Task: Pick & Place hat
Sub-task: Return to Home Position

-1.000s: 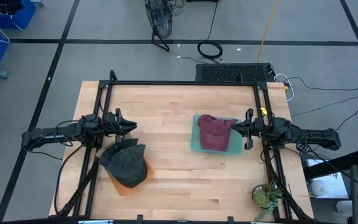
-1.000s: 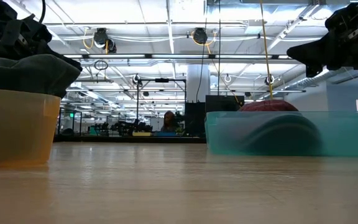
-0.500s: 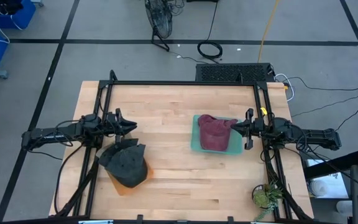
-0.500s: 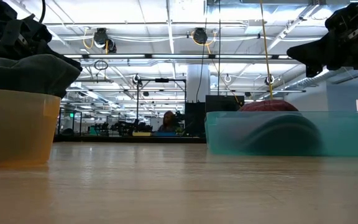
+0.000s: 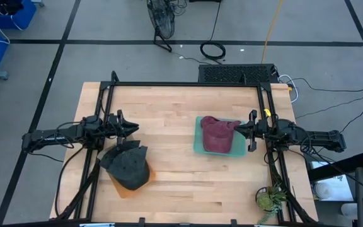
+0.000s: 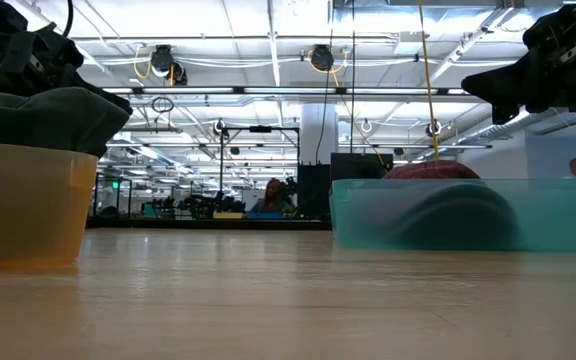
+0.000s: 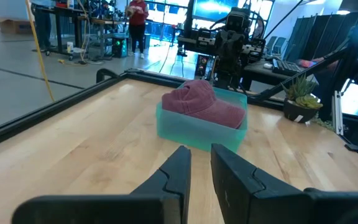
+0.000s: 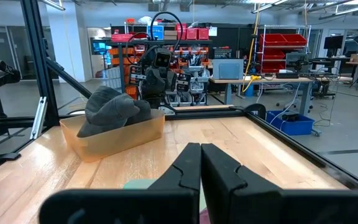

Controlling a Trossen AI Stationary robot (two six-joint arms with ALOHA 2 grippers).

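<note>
A maroon hat [image 5: 217, 134] [image 7: 201, 102] lies in a teal bin [image 5: 197, 144] [image 6: 448, 215] on the table's right half, with its crown showing above the rim. A dark grey hat [image 5: 128, 165] [image 8: 110, 106] lies heaped in an orange bin [image 5: 126, 189] [image 6: 18, 200] near the left. My left gripper [image 5: 135, 128] [image 7: 201, 152] hovers just beyond the orange bin's far side, its fingers a narrow gap apart and holding nothing. My right gripper [image 5: 235, 128] [image 8: 200, 148] hovers at the teal bin's right edge, shut and empty.
Black frame rails [image 5: 184, 84] run along the table's far, left and right sides. A potted plant [image 5: 271, 200] stands at the near right corner. Bare wood [image 5: 169, 139] lies between the two bins. People [image 7: 137, 9] stand in the room beyond the table.
</note>
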